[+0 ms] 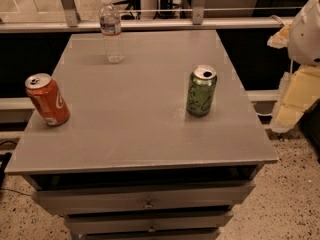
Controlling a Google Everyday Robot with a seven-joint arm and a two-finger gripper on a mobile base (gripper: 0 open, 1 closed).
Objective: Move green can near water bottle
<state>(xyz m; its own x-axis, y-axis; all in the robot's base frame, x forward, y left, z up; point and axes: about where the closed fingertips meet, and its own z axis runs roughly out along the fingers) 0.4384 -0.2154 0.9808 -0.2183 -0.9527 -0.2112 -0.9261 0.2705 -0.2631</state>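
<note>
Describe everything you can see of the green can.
The green can is a small aluminium-looking soda can, green with dark script lettering and a silver top showing a dark opening. It stands upright on the right half of the grey table as the camera sees it, with nothing else touching it. The water bottle stands apart at the far left. The hand hangs beyond the table's right edge, clear of the can.

A grey table [145, 114] carries three things, all upright and well apart: the bottle [111, 31] near the far edge, a red can [47, 100] by the left edge, the green can [201, 91] right of centre. The gripper [292, 101] hangs beyond the table's right side.
</note>
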